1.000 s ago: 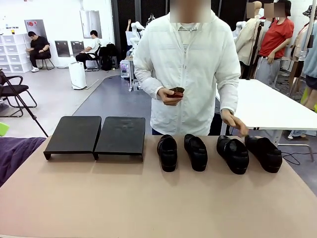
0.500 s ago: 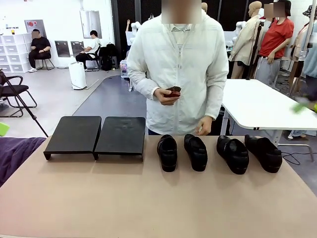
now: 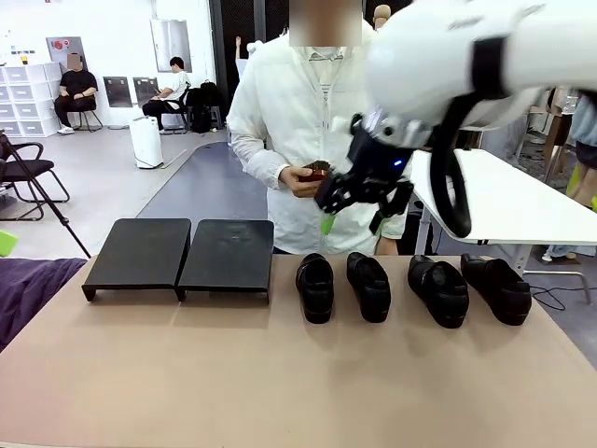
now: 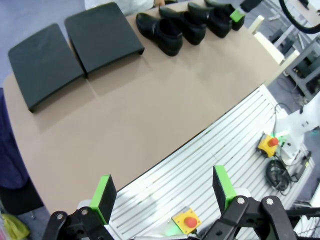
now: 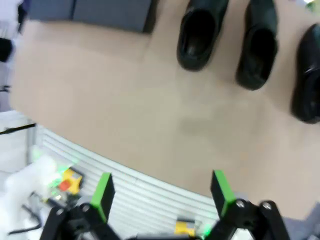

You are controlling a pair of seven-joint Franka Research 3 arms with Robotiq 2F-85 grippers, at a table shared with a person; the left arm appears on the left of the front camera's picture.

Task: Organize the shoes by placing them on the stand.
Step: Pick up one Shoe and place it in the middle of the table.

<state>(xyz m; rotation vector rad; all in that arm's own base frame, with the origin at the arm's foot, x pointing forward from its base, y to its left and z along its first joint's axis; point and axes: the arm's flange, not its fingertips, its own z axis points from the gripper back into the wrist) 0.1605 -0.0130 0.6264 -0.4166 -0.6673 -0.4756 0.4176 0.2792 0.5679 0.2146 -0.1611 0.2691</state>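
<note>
The table (image 3: 280, 392) carries the same layout as a moment ago, but the right arm (image 3: 466, 47) has now swung in from the right side and hangs high above the near part of the table. It was barely in the front view half a second back. The stand (image 3: 182, 252) sits bare along the far edge toward the left corner, both panels side by side. The four shoes (image 3: 369, 286) stand in a row along the far edge, from the middle to the right, none on the stand yet. The person (image 3: 289, 121) has drawn the hand back off the right-hand shoes, so the row is free. I read this as the start of the first pick.

The right gripper (image 3: 354, 224) hangs with jaws wide apart and empty. It is on the near side of the shoes, well clear of them. In its wrist view the right gripper (image 5: 161, 192) looks down on the shoes from the table's near side. The left gripper (image 4: 162, 192) is also spread and empty, back beyond the near edge, well apart from shoes and stand.
</note>
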